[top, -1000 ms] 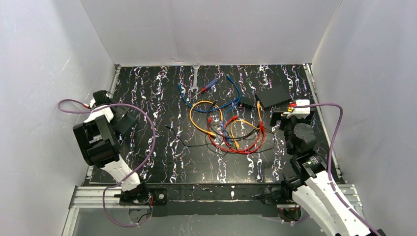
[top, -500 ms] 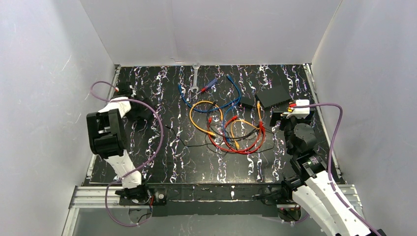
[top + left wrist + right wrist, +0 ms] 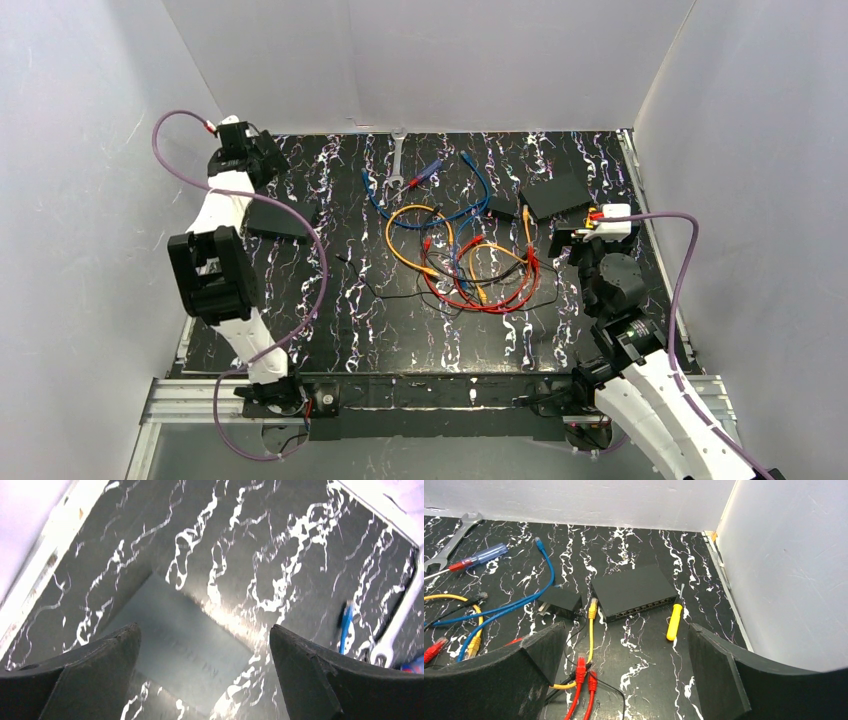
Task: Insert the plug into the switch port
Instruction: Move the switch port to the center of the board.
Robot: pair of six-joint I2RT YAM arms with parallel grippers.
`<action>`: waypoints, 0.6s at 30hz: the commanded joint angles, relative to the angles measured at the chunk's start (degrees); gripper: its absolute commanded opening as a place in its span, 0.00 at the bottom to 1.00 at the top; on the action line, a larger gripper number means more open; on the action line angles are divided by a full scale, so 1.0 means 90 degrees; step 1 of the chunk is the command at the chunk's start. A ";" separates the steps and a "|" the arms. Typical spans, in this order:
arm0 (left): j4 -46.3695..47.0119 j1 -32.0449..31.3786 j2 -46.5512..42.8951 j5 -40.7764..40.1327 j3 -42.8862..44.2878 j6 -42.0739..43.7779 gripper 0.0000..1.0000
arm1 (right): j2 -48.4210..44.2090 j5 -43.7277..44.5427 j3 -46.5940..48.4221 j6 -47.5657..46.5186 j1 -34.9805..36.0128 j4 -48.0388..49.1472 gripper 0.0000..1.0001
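**Q:** What has changed in the top view?

**A:** The left arm has unfolded from the 9 o'clock edge of the black, white-veined table point(image 3: 330, 320) and now reaches into the 11 o'clock corner. It has shifted a plain matte-black rectangular slab point(image 3: 283, 218), now lying flat at about 9 o'clock. The left wrist view shows this slab directly below the left fingers point(image 3: 95, 670), which are spread wide and hold nothing. The right arm has not moved.

**Q:** Does that advance the task?

**A:** Probably not. The slab shows no sockets. The switch point(image 3: 634, 591), a flat matte-black box with a row of small sockets along its near edge, lies at 2 o'clock, well apart from the left arm. The right fingers point(image 3: 724, 675) hang just on its 6 o'clock side, fully spread and empty, and frame the switch in the right wrist view.

**Q:** And the plug?

**A:** A yellow plug on a yellow cable point(image 3: 593, 609) lies at the 9 o'clock end of the socket edge and is not inserted. Whether it touches the box cannot be told. A small black block point(image 3: 560, 604) sits just beyond the plug, and a yellow-handled tool point(image 3: 674, 621) lies at the 3 o'clock end of the same edge. A tangle of red, orange and blue cables point(image 3: 465, 265) covers the table's centre. No plug is grasped, so the whole insertion remains to be done, and the right arm appears the better placed for it.
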 commanded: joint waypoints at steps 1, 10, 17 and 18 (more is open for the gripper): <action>-0.0177 0.0048 0.0839 -0.0619 0.0769 0.0192 0.98 | -0.0077 -0.0047 -0.0060 -0.0061 0.0065 0.0363 0.99; -0.0596 0.0324 0.2136 -0.0356 0.1933 0.0202 0.98 | -0.0059 0.0004 -0.0077 -0.0100 0.0087 0.0350 0.99; -0.1236 0.0470 0.3073 0.1682 0.2839 0.0423 0.98 | -0.0062 0.0053 -0.0071 -0.0130 0.0097 0.0351 0.99; -0.1262 0.0472 0.3127 0.1984 0.2873 0.0457 0.98 | -0.0061 0.0057 -0.0070 -0.0131 0.0097 0.0346 0.99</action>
